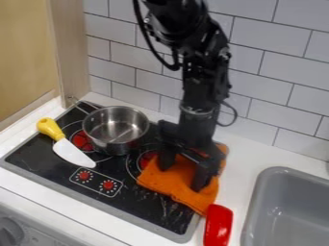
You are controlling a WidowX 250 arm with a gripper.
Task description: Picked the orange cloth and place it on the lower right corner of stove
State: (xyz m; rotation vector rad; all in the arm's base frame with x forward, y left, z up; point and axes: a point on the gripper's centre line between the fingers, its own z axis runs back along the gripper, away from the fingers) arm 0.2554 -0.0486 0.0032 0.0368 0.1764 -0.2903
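The gripper's (183,174) fingers stand spread, tips down at the orange cloth (177,185), which lies beneath and between them on the stove's (138,204) right side. No pinch shows, so the grasp, I judge, is yet to be made. The lower right corner waits nearer the camera than the fingers (a short trip, past the red object (218,226)); carrying and releasing remain.
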